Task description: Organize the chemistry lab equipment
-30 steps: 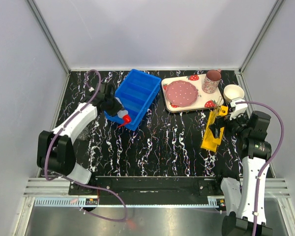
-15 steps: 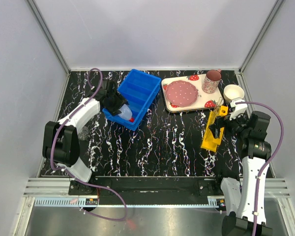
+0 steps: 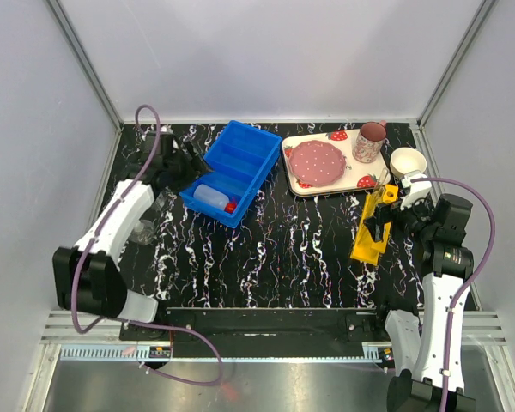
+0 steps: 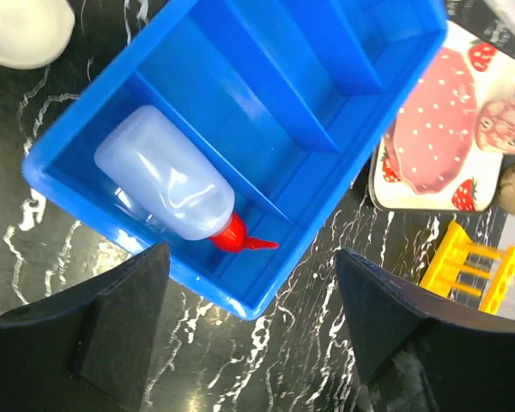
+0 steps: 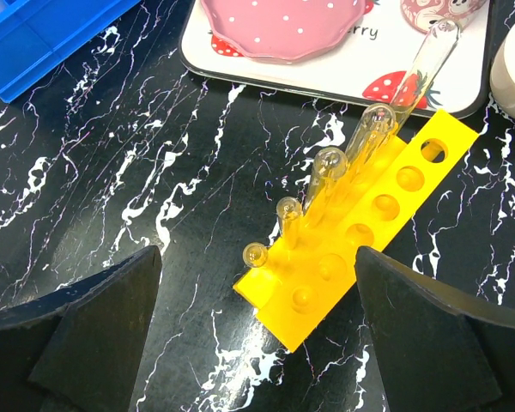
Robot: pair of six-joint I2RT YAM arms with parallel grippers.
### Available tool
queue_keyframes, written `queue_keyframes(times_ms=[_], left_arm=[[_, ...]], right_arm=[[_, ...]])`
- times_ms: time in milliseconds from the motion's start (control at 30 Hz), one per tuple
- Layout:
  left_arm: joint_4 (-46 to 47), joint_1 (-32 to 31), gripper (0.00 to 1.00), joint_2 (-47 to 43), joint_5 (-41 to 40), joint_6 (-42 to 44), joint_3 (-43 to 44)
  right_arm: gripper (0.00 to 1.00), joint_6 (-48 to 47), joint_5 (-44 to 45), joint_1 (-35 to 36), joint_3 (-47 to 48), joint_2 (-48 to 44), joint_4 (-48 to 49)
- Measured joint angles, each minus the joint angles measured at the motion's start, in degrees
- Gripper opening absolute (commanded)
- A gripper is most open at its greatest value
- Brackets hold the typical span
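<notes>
The translucent squeeze bottle [image 3: 209, 196] with its red nozzle [image 4: 237, 236] lies on its side in the near compartment of the blue bin [image 3: 250, 154]. My left gripper [image 3: 178, 167] hovers just left of the bin, open and empty, with the bottle [image 4: 163, 184] beyond its fingertips. Two clear beakers [image 3: 163, 202] [image 3: 142, 230] stand on the table beside the left arm. A small white dish [image 4: 19, 27] sits left of the bin. The yellow rack [image 5: 373, 245] holds several clear tubes [image 5: 326, 167]. My right gripper [image 5: 257, 254] is open over the rack's near end [image 3: 371, 232].
A strawberry-print tray [image 3: 354, 176] with a pink plate [image 3: 317, 162] and a pink mug [image 3: 370, 142] stands at the back right. A cream bowl [image 3: 408, 160] sits beside it. Walls close in on three sides of the black marbled table [image 3: 275, 257].
My left gripper carried the bottle over the bin, opened and let it go into the near compartment, then drew back to the left. The right arm has not moved.
</notes>
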Motion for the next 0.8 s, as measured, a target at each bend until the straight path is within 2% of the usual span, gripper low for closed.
queue_keyframes(times_ms=[133, 267, 367, 500, 633, 700, 800], left_arm=[[1.5, 3.6, 0.91, -7.5, 4.6, 8.3, -2.7], [0.8, 7.3, 0.92, -13.8, 6.1, 16.3, -5.0], [0.0, 9.0, 0.92, -14.8, 5.1, 21.7, -5.1], [-0.9, 10.1, 0.92, -11.6, 3.2, 25.8, -5.0], [-1.7, 10.5, 0.91, -4.2, 0.4, 27.6, -4.2], [-2.1, 10.5, 0.87, -0.7, -1.2, 28.4, -3.5], [-2.4, 10.8, 0.76, 3.0, -3.8, 29.2, -2.3]], right_arm=[[1.0, -0.2, -0.5, 0.0, 0.0, 0.0, 0.0], [1.0, -0.4, -0.6, 0.0, -0.1, 0.0, 0.0], [1.0, -0.4, -1.0, 0.0, -0.1, -0.1, 0.0], [1.0, -0.7, -1.6, 0.0, -0.1, -0.2, 0.0], [1.0, -0.9, -1.6, 0.0, -0.1, -0.2, 0.0], [1.0, -1.0, -1.6, 0.0, -0.1, -0.2, 0.0], [1.0, -1.1, -1.7, 0.0, -0.1, -0.2, 0.0]])
